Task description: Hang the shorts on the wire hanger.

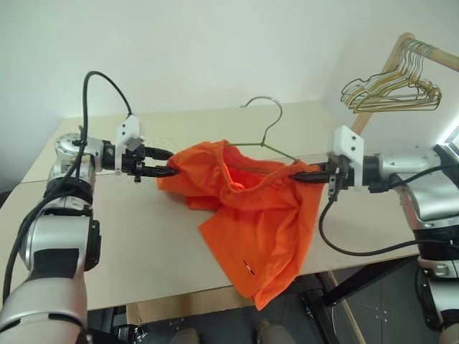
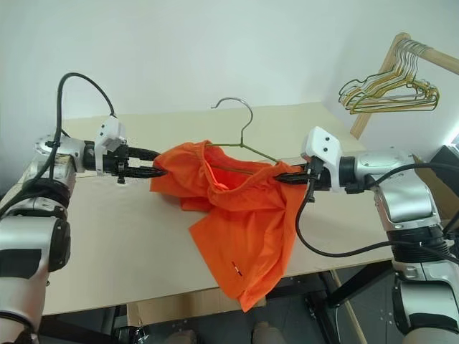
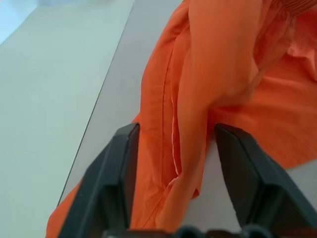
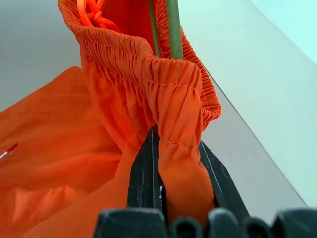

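The left hand (image 1: 166, 163) is open, its fingers (image 3: 115, 183) straddling the shorts' (image 1: 251, 215) left edge. The shorts hang from the right hand above the table (image 1: 129, 251), trailing over the near edge. The wire hanger (image 1: 267, 136) sits in the waistband. The right hand (image 1: 305, 176) is clamped on the waistband's right end.

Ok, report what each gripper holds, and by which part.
Right gripper: shut on the shorts, at the gathered waistband. Left gripper: open, fabric between its fingers, nothing gripped.

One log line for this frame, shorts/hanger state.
left end effector: open around bright orange fabric shorts | right end effector: shut on waistband | thin greenish-grey wire hanger: inside waistband | shorts hem: past table edge
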`<action>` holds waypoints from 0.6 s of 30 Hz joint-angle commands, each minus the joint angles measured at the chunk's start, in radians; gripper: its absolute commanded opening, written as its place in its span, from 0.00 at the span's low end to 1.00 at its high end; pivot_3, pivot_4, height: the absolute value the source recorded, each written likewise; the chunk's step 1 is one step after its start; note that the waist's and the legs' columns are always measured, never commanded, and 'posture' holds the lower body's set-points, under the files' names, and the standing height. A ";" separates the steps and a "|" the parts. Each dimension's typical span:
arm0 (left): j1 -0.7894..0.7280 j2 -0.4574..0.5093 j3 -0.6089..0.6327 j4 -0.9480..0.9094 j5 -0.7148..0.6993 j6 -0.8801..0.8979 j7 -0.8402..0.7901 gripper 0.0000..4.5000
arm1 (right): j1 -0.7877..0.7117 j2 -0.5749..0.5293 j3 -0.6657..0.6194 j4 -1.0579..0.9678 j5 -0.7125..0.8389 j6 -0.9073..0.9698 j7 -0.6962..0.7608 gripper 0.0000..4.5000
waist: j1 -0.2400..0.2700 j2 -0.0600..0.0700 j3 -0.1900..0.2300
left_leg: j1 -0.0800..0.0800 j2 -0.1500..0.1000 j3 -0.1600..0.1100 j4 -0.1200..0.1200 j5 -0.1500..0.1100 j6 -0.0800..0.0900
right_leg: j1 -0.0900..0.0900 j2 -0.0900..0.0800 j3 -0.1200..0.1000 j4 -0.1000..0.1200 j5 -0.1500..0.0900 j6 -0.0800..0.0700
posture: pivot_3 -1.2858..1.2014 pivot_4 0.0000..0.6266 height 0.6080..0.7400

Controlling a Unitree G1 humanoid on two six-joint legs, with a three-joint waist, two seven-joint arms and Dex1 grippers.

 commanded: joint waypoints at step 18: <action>0.411 -0.024 0.314 -0.765 -0.592 0.439 0.087 0.99 | 0.120 0.015 -0.336 -0.029 0.020 0.504 -0.545 0.00 | -0.022 0.000 0.000 | 0.000 0.000 -0.003 0.000 0.000 0.000 | 0.001 -0.002 0.001 0.002 0.000 0.000 | 0.47 0.00 1.00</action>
